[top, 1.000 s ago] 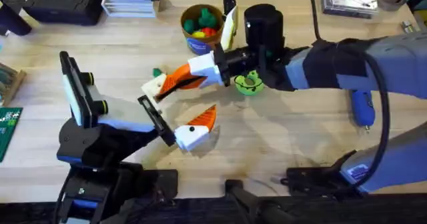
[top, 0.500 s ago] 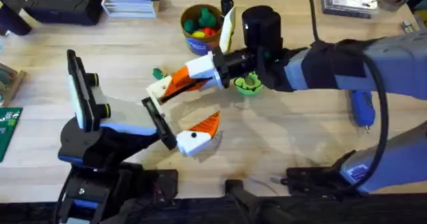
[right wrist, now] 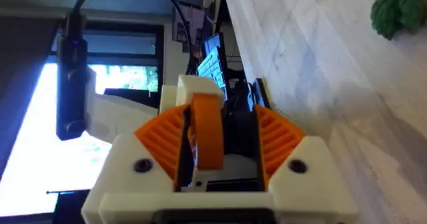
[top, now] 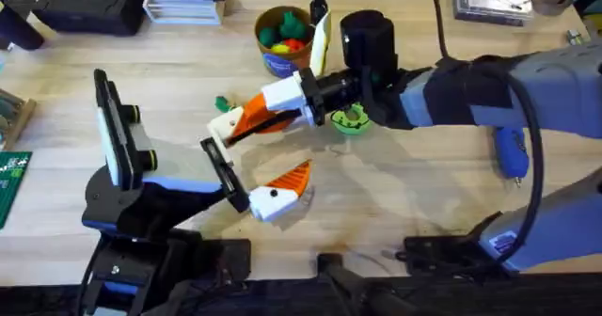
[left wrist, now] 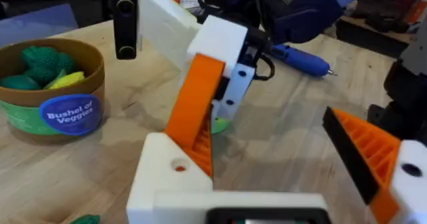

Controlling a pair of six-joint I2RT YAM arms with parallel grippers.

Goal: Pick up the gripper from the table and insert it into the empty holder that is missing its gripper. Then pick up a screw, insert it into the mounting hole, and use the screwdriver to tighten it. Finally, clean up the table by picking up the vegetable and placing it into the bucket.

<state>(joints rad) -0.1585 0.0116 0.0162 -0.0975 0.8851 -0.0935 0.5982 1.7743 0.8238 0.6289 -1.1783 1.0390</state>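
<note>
around the gripper (right wrist: 207, 134) (orange wedge), right gripper (top: 226, 128) sits frame centre above the left gripper (top: 282, 189), its fingers apart.

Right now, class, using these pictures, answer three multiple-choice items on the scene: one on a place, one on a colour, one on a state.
1. Where is the blue screwdriver?
A. In the bucket
B. Lying on the table on the robot's right side
C. Standing upright at the table's middle

2. What colour is the round disc with holes?
A. Lime green
B. Red
C. White

3. What is the state of the right gripper?
A. Open over bare table
B. Shut on nothing
C. Open around the orange wedge

Answers:
1 B: the screwdriver lies flat on the wood beyond the right arm.
2 A: the disc is lime green.
3 C: the right gripper has its ribbed pads open on both sides of the orange wedge.
</note>
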